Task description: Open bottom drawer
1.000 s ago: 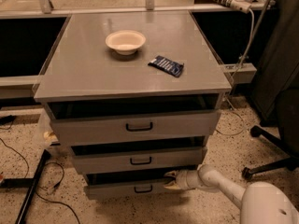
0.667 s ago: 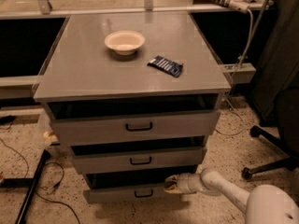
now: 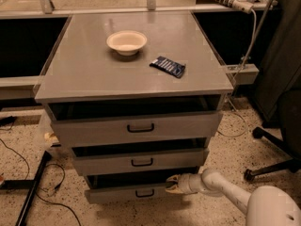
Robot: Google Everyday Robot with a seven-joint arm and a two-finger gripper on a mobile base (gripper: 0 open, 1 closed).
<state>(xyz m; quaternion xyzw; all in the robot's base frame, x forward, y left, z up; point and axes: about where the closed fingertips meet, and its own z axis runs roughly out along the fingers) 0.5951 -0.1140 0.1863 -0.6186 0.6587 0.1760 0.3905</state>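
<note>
The bottom drawer (image 3: 120,193) is the lowest, narrowest grey front of three, with a small black bar handle (image 3: 145,192). It stands pulled out a little, with a dark gap above its front. My gripper (image 3: 170,184) reaches in from the lower right on a white arm (image 3: 221,188). Its tan fingertips sit at the drawer's top right edge, right of the handle.
The grey cabinet top (image 3: 94,69) carries a cream bowl (image 3: 126,42) and a dark blue packet (image 3: 168,66). The top drawer (image 3: 136,127) and middle drawer (image 3: 141,161) also stand slightly out. An office chair base (image 3: 275,149) is at right, black cables and a bar (image 3: 30,192) at left.
The bottom drawer has slid further out toward me, and the gripper has moved with it, staying at its right top edge.
</note>
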